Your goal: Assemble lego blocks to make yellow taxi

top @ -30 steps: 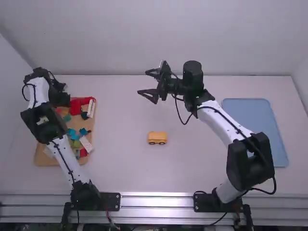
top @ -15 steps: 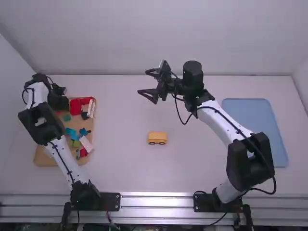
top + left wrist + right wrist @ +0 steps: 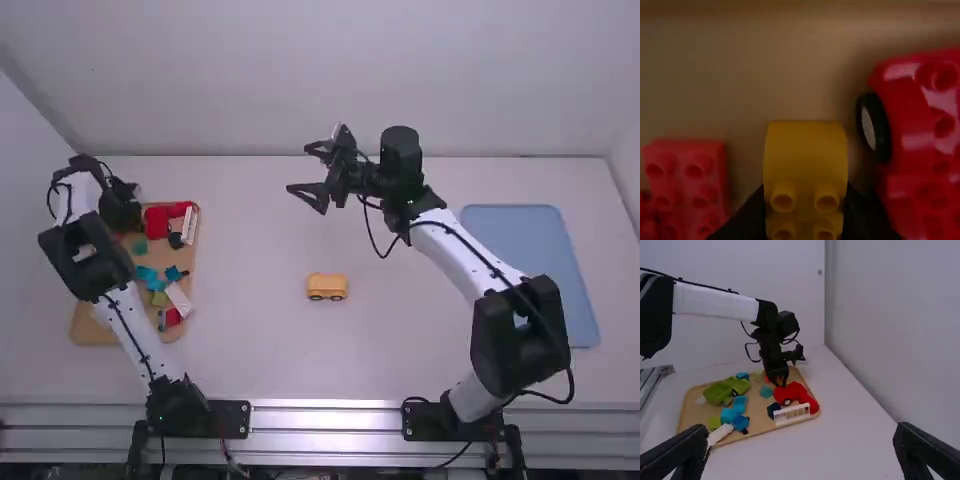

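Left gripper (image 3: 122, 210), upper left: fingers holding yellow block (image 3: 805, 155).
Left wrist view: red wheeled piece (image 3: 912, 120) nearby; right gripper's (image 3: 299, 169) fingers wide.

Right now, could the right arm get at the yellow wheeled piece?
Probably yes: the right gripper is open, and I see nothing standing between it and the yellow wheeled piece.
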Robot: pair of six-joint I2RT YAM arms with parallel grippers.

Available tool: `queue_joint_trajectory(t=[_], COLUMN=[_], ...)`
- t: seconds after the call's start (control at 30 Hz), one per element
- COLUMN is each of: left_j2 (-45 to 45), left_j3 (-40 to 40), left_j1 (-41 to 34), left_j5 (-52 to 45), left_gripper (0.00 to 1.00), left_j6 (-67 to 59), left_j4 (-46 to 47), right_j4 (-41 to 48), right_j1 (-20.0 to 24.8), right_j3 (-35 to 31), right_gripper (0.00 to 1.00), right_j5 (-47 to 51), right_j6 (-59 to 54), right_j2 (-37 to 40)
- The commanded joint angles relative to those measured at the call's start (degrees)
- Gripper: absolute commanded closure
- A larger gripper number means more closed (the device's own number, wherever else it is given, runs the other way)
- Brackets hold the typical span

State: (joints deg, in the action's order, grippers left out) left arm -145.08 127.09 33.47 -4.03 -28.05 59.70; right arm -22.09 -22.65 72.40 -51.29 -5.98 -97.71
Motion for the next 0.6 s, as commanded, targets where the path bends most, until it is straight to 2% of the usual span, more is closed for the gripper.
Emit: queue_joint_trajectory(t=[0.0, 0.03, 0.1, 0.17, 0.33, 0.43, 0.57], left_j2=[1.2, 2.5, 4.3, 7.5, 14.2, 21.4, 37.1], left_j3=[3.8, 4.2, 4.1, 3.3, -3.9, -15.1, -38.8], left_j1=[0.5, 0.7, 1.2, 1.7, 0.4, -1.1, -2.3], left_j5=[-3.3, -5.0, -6.8, -9.2, -11.8, -13.0, -11.0], left_gripper=[0.8, 0.87, 0.89, 0.95, 0.98, 0.98, 0.98], left_j6=[1.6, 1.2, 1.4, 1.5, -0.3, -1.7, 0.9], left_j4=[2.6, 3.6, 4.7, 6.3, 4.6, -1.7, -15.7], right_j4=[-0.4, -0.5, -0.5, -0.1, 0.7, 1.1, 1.7], right_j1=[0.3, 0.5, 0.9, 1.0, 1.0, 0.9, 1.5], right_j3=[1.9, 1.9, 1.9, 1.9, 1.9, 1.9, 1.9], right_gripper=[0.01, 0.01, 0.01, 0.01, 0.01, 0.01, 0.01], right_j5=[0.3, 0.3, 0.3, 0.2, 0.2, 0.2, 0.1], right_j6=[0.2, 0.2, 0.2, 0.3, 0.2, 0.2, 0.3], right_j2=[-0.5, -0.5, -0.5, -0.5, -0.5, -0.5, -0.5])
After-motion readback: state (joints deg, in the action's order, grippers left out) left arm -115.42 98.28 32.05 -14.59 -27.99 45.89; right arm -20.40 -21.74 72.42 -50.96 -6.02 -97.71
